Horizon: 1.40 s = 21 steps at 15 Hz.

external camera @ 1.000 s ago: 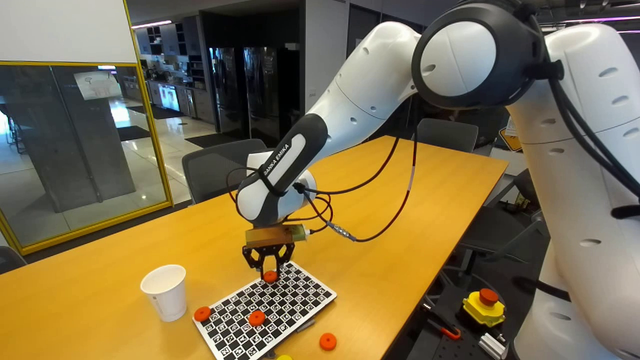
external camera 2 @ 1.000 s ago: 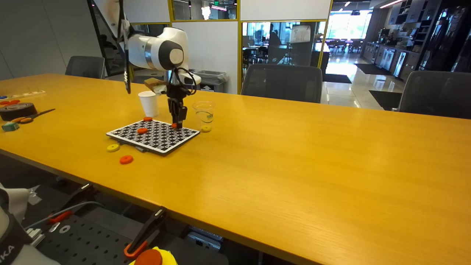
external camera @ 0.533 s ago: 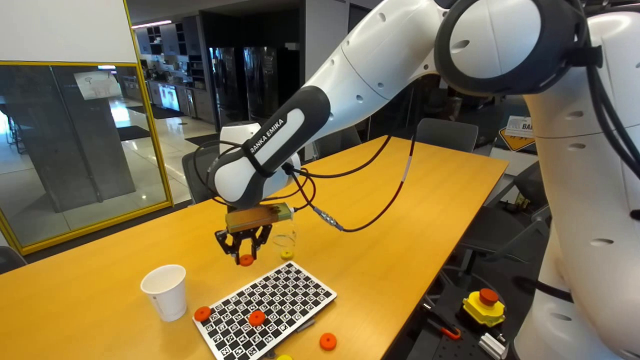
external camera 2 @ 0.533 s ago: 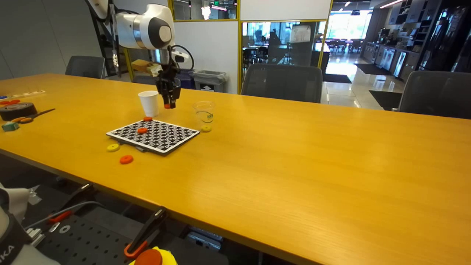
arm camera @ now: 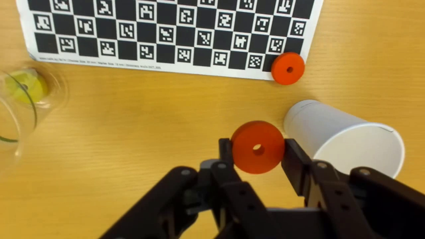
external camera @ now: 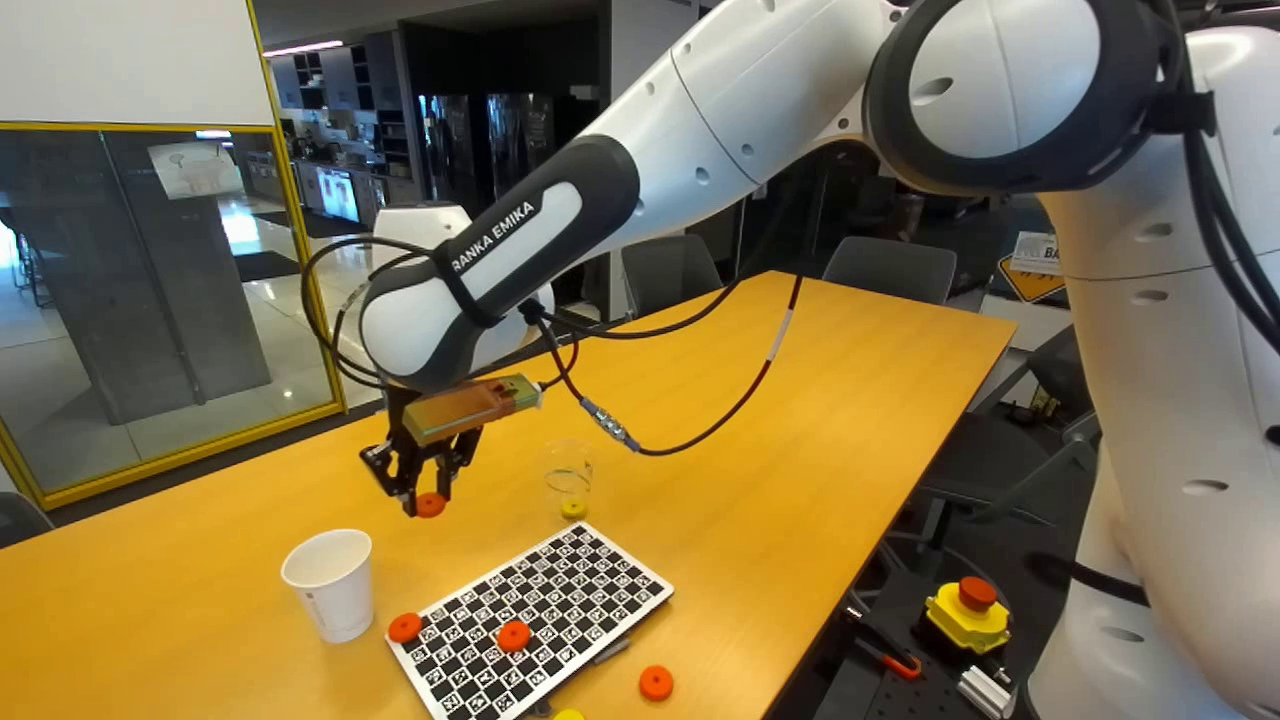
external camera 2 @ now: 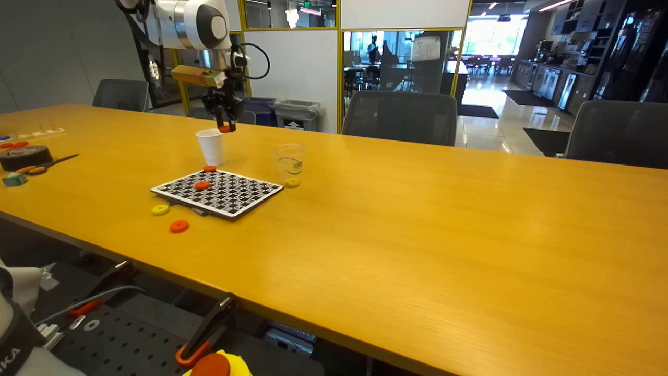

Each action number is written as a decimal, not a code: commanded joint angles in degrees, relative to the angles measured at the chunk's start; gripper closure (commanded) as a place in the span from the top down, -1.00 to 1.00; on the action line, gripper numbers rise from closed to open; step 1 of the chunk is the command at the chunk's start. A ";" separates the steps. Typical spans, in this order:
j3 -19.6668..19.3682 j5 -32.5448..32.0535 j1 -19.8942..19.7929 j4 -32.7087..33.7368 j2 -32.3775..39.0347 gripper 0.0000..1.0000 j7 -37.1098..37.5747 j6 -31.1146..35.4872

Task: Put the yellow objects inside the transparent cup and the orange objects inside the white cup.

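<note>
Table (external camera: 720,520) below, a "RANKA EMIKA" arm (external camera: 700,130) grips an orange disc (arm camera: 258,136).

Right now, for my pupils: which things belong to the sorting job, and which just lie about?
In the job: gripper, held orange disc, other orange discs, yellow discs, white cup, transparent cup.
Lying about: patterned board, black roll, scissors, green block.

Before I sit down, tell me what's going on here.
A robot arm grips an orange disc in its pincer, held up beside the white cup but not yet over its mouth. Another orange disc lies on the checkered board, one overlaps its corner, one is on the table. One yellow disc shows at the bottom of the transparent cup; a second yellow disc lies on the table.
</note>
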 commanded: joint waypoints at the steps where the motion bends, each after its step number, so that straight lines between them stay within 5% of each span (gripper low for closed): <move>1: 1.33 -2.04 1.50 7.34 3.46 -0.51 -3.87 -3.49; 17: 3.05 -1.63 4.08 30.03 18.72 -0.51 -13.56 -13.75; 18: 3.04 -1.51 4.10 30.84 19.35 0.35 -13.61 -14.17; 21: 2.97 -1.39 4.15 32.46 20.50 0.62 -13.65 -15.12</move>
